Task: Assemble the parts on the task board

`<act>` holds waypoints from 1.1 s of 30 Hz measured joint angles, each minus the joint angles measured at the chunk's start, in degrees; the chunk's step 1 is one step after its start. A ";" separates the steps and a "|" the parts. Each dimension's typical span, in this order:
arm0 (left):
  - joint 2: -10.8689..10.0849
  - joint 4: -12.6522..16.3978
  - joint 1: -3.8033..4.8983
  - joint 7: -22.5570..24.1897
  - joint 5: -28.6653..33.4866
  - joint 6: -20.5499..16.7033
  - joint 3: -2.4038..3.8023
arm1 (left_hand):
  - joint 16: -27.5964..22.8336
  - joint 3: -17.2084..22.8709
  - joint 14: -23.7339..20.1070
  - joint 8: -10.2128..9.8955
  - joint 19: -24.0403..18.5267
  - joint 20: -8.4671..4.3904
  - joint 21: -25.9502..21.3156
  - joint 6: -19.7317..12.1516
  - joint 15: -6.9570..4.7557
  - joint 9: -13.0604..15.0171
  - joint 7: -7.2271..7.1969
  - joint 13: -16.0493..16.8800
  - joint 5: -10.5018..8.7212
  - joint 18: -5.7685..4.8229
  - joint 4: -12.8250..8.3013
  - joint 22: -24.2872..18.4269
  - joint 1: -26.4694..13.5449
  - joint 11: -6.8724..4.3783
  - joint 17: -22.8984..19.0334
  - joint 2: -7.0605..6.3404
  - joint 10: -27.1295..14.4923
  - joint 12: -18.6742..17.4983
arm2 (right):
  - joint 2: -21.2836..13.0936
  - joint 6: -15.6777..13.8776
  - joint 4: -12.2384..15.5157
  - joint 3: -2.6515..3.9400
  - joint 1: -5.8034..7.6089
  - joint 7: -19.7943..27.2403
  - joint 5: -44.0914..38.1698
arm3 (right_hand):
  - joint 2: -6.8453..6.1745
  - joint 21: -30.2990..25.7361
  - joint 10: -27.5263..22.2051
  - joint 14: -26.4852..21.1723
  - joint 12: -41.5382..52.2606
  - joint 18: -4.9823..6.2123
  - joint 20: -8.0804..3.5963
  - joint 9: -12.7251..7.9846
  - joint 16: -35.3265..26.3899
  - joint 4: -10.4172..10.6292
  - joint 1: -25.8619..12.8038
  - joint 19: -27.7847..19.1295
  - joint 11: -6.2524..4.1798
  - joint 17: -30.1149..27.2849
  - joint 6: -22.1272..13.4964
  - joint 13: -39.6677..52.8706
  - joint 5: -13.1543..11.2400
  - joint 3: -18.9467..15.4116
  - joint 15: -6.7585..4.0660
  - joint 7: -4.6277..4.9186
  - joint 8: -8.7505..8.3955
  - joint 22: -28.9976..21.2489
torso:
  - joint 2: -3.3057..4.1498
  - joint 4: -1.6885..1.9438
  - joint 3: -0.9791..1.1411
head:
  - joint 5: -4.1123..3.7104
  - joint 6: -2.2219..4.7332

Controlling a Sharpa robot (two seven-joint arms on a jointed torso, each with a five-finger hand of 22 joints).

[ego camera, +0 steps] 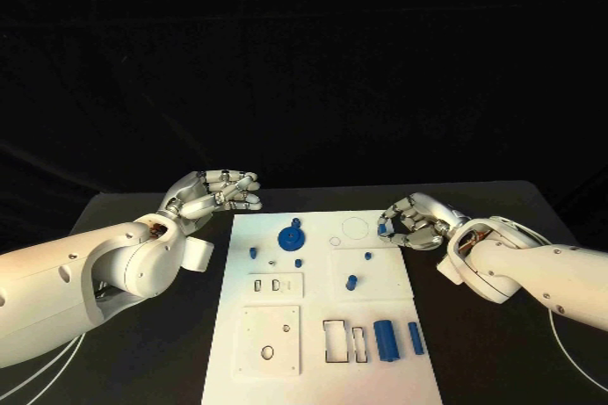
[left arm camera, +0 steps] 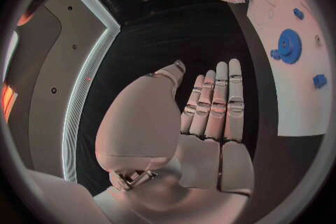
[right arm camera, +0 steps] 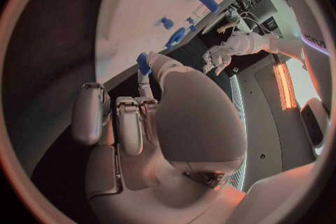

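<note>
R hand [ego camera: 412,221] sits at the task board's [ego camera: 317,352] far right edge, pinching a small blue part [ego camera: 384,230] betw. thumb and finger; same part [right arm camera: 143,63] visible at its fingertips in the wrist view. L hand [ego camera: 215,192] hovers off the board's far left corner, fingers loosely curled, holding nothing. Blue gear [ego camera: 292,239] lies flat on the board's far section; two blue bars [ego camera: 387,339] near the front.

You have a black desk [ego camera: 140,220] under the work, its matte top meeting a dark backdrop [ego camera: 304,71] behind.
</note>
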 measured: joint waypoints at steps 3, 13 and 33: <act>0.09 -0.08 0.00 0.00 0.00 0.00 0.00 | 0.00 0.00 0.00 0.00 0.00 0.00 -0.23 0.00 0.00 0.00 0.00 0.00 0.00 0.00 0.00 0.00 0.00 0.00 0.00 0.00 0.00 -0.20 | -0.10 -0.63 2.56 0.11 0.56 -0.83 0.27 | 0.14 0.00 0.00 0.00 0.00 0.00 0.00 0.00 0.00 0.03 -0.14 0.00 0.00 0.05 -0.01 0.00 0.00 0.35 0.00 -0.01 0.00 -0.03 | -0.02 0.00 0.00 | 0.01 -0.12; 0.61 -0.61 -0.02 0.00 0.00 0.00 -0.01 | 0.00 0.00 0.00 0.00 0.00 0.00 -0.23 0.00 0.00 0.00 0.00 0.00 0.00 0.00 0.00 0.00 0.00 0.00 0.05 0.00 0.00 -0.21 | 3.62 -2.34 8.04 0.14 1.02 -9.44 -3.38 | 0.13 -0.30 0.00 0.00 0.00 0.00 -0.22 -0.05 0.00 -2.21 -0.14 -0.22 0.00 0.04 -0.25 0.00 -0.15 2.68 0.00 -0.22 -0.01 -0.55 | -0.03 -0.02 -0.02 | 0.55 -0.97; 1.41 -1.27 -0.03 -0.02 0.00 0.00 -0.01 | -0.22 0.00 0.00 0.00 0.00 0.00 -0.23 0.00 0.00 0.00 0.00 0.00 0.00 0.00 0.00 -0.05 0.00 0.00 0.04 0.00 0.00 -0.20 | 14.17 -2.76 12.03 0.01 -0.51 -21.15 -17.98 | -0.63 -0.67 0.00 0.00 -0.22 0.00 -0.21 -0.02 0.00 -3.08 -1.97 -0.22 0.01 0.03 -0.93 -0.01 -0.33 4.50 0.01 0.04 0.00 -0.75 | 0.02 -0.08 -0.03 | 2.74 -1.51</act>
